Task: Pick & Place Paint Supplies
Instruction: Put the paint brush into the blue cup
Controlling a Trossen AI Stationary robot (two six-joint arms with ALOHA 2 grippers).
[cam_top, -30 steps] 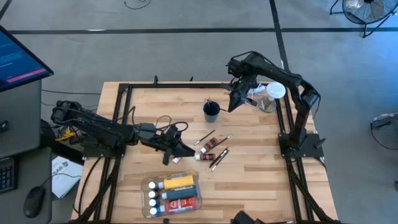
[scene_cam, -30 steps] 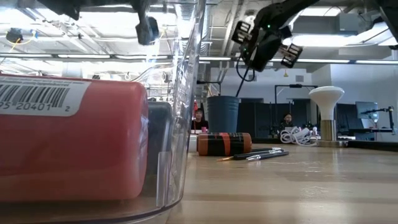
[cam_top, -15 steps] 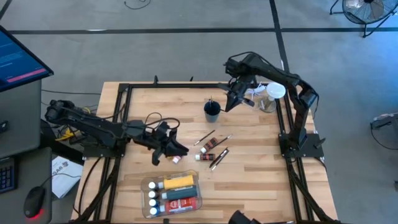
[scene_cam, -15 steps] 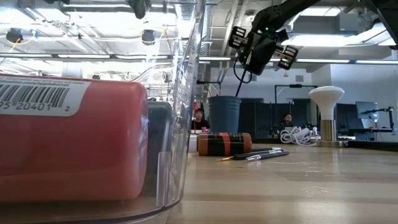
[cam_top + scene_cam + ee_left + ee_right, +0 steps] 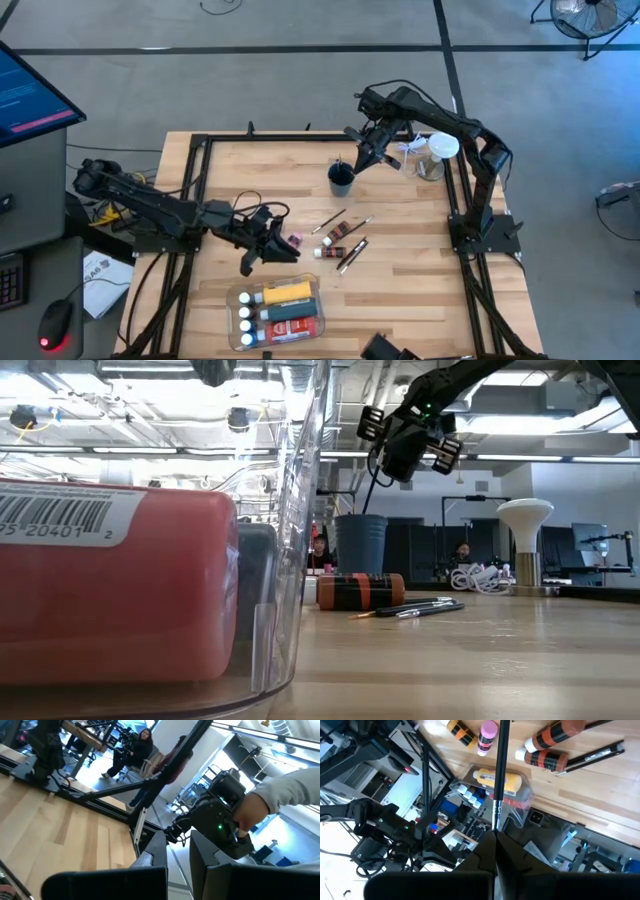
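My right gripper (image 5: 363, 158) is shut on a thin dark-handled brush (image 5: 370, 485) above the blue cup (image 5: 340, 180) at the far middle. My left gripper (image 5: 292, 250) hangs high over the table's middle, pointing level, shut and with nothing in it (image 5: 177, 845). Beside it a small pink-capped tube (image 5: 293, 240) lies on the wood. Two brown tubes (image 5: 336, 240) and loose brushes (image 5: 352, 255) lie to its right. A clear tray (image 5: 232, 300) at the near edge holds the yellow bottle (image 5: 290, 292) and other bottles. My right gripper pinches the brush at its metal ferrule (image 5: 496, 817) between the two fingertips. The brush runs on in line with the fingers, slanting down toward the cup, clear of the table. Whether its lower end (image 5: 364, 510) is inside the cup's mouth I cannot tell.
A small lamp with a white head (image 5: 438, 150) stands at the far right, by my right arm. A yellow-and-black tube (image 5: 460, 732) lies next to the pink-capped one. Black frame rails (image 5: 200, 180) edge the table. A person's hand in a light sleeve (image 5: 260, 805) shows beyond the table.
My left gripper has risen and drawn back toward the table's left edge, still shut, uncovering the pink-capped tube. My right gripper has moved toward the table's left with the brush and rolled a little, bringing the brush's lower end over the blue cup.
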